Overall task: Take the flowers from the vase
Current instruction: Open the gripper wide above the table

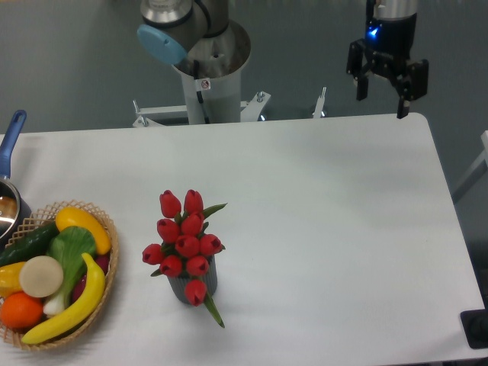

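The flowers [185, 245], a bunch of red tulip buds with green leaves, stand in the vase [183, 289], a short dark grey cylinder, at the front left-centre of the white table [328, 221]. The buds hide most of the vase. My gripper [382, 105] hangs high over the table's far right edge, far from the flowers. Its two black fingers are spread apart with nothing between them.
A woven basket [107, 286] of fruit and vegetables sits at the front left. A metal pot with a blue handle [11, 137] is at the left edge. The arm's base column [210, 80] stands behind the table's far edge.
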{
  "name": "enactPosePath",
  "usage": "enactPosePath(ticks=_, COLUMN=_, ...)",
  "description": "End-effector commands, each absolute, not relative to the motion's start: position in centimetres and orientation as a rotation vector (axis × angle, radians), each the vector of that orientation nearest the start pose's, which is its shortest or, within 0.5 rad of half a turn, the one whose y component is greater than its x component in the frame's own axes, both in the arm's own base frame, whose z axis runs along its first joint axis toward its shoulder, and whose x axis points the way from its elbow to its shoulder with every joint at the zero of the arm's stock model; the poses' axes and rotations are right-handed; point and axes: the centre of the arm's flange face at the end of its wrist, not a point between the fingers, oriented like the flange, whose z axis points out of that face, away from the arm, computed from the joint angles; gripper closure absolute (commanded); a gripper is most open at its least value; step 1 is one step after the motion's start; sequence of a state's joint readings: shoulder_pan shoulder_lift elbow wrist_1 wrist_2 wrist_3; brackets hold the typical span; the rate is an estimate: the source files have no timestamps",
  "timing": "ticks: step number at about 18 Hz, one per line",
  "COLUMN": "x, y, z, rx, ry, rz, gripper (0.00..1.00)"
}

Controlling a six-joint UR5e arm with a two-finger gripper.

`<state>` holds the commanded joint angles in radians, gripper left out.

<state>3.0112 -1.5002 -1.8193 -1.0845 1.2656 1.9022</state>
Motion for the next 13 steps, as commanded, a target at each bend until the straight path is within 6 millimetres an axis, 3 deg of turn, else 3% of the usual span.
enactPosePath(ticks=6, x=-45.0, y=23.0, z=44.9, rx=-2.686, ry=0.65, rz=0.443, gripper=0.0)
enactPosePath(ticks=13, x=-44.2, y=24.7, z=43.5, rx=-2.583, ry=0.337, rz=0.304, gripper=0.0)
